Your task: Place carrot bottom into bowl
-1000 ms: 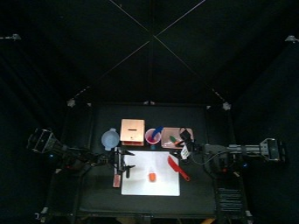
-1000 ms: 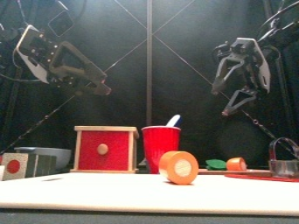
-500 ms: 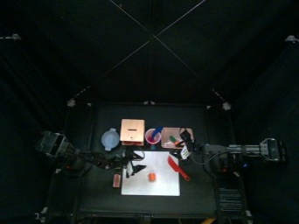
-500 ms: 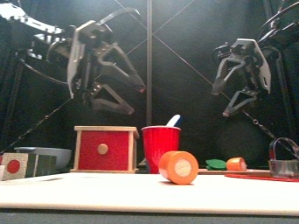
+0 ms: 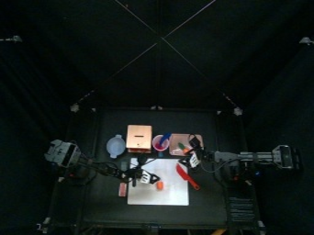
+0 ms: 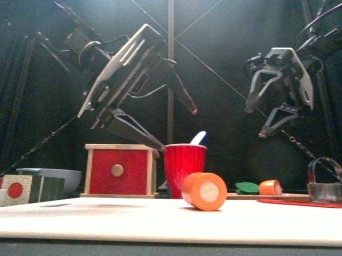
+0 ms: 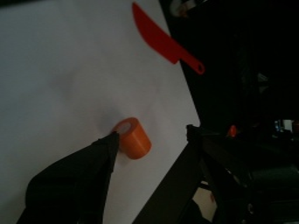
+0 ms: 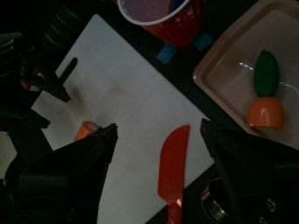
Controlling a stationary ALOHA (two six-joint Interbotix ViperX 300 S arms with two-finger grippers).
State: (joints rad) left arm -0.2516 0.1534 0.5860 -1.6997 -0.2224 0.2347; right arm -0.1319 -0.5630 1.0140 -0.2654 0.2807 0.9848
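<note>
Bowl (image 5: pixel 117 145) at table's left, beside wooden box (image 5: pixel 139 139), well apart from carrot bottom (image 7: pixel 135 138). Left claw (image 7: pixel 153 133) spread wide over carrot bottom mid-board, evidently lined up for pick. Right claw (image 8: pixel 158 125) raised at right, jaws apart, holding nothing.

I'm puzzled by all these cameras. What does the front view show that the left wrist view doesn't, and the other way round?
Of the two, only the front view shows the red plastic cup, the tan wooden box with a red front and both arms hanging above. The left wrist view better shows the flat red plastic knife and the left gripper, its black jaws open. Both show the short orange carrot bottom on the white board.
</note>
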